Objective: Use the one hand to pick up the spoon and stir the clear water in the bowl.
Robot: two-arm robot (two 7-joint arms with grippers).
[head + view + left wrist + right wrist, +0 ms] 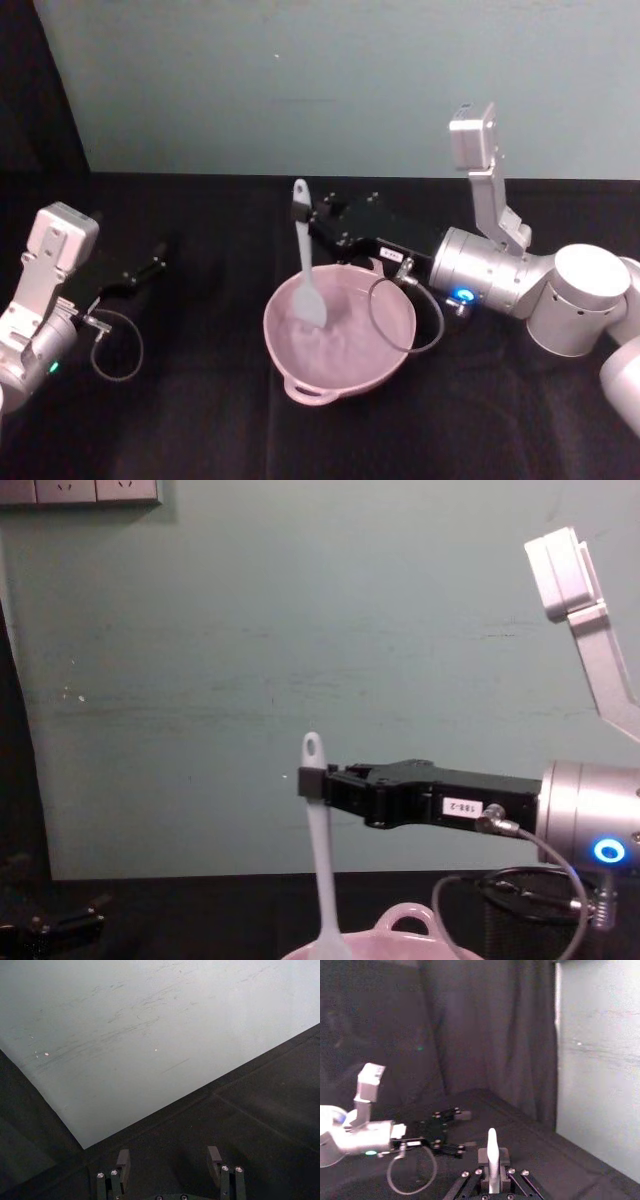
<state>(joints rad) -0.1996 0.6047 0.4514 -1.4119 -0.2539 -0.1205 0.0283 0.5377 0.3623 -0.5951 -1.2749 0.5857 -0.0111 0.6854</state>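
Nearest on the counter (200,430), the bowl (350,380) is entered by the spoon (308,270) blade; water is probably inside but hard to make out. The left pincer (148,270) is parked at the left, fingers spread. Farther back, the handle, judged light and slick, is clamped just under its hole by the right pincer (303,214). Swivelling is likely from so high a hold.

The spoon (304,255) looks like smooth plastic, the cloth (200,420) matt.
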